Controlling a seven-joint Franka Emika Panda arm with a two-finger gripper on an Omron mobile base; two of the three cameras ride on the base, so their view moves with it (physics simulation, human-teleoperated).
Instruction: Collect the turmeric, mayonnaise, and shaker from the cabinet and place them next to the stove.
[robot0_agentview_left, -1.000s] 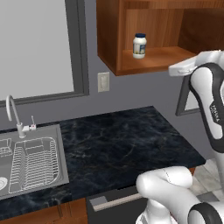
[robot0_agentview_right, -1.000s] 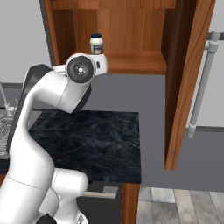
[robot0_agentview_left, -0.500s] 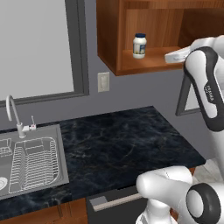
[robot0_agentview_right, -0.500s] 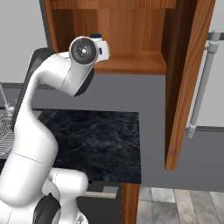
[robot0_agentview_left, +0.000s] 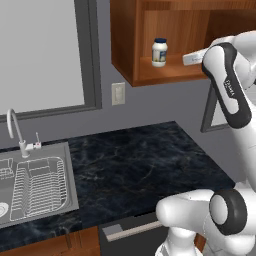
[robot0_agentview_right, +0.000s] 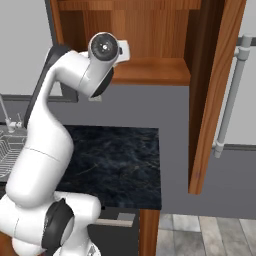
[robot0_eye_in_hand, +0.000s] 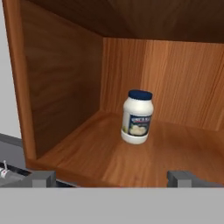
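Note:
The mayonnaise (robot0_agentview_left: 159, 52), a squat white jar with a dark blue lid, stands upright on the shelf floor of the open wooden cabinet (robot0_agentview_left: 125, 45). In the hand view the mayonnaise (robot0_eye_in_hand: 137, 117) sits ahead and slightly right of centre, well inside the cabinet (robot0_eye_in_hand: 61, 87). My gripper (robot0_eye_in_hand: 112, 178) hangs open just outside the shelf's front edge, with nothing between its fingers. From the left base view the gripper (robot0_agentview_left: 186, 59) is level with the shelf, to the right of the jar and apart from it. The turmeric, shaker and stove are out of view.
The cabinet door (robot0_agentview_right: 215, 90) stands swung open on the right, beside a grey bar handle (robot0_agentview_right: 231, 100). Below lies a black counter (robot0_agentview_left: 135, 160) with a steel sink and dish rack (robot0_agentview_left: 35, 185), a faucet (robot0_agentview_left: 15, 132) and a wall outlet (robot0_agentview_left: 118, 93).
The arm has lifted and swung the hand up to shelf level at the cabinet's front. The jar has stayed where it was.

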